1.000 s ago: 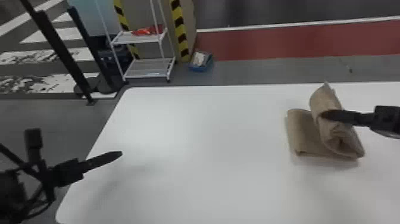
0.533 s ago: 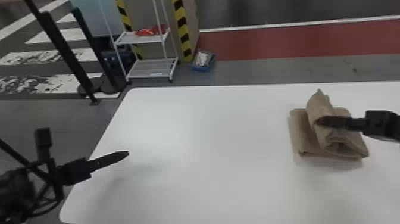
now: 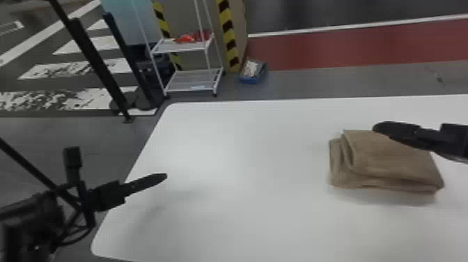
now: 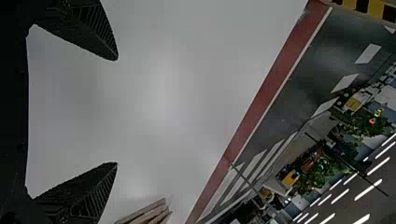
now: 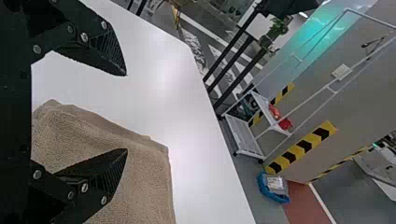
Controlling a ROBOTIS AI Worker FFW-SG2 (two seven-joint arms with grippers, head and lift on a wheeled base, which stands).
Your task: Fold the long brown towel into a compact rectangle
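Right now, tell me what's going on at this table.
A robot is folding a brown towel on a white table. The towel lies in a layered, roughly rectangular bundle. The right gripper is by it, fingers apart, not gripping. The left gripper, also open, is at the table's left side, away from the towel.

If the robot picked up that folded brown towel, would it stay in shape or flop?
The towel would probably sag or unfold if lifted by one layer, since its layers look loose. Its fuzzy weave suggests it wouldn't be very slippery.
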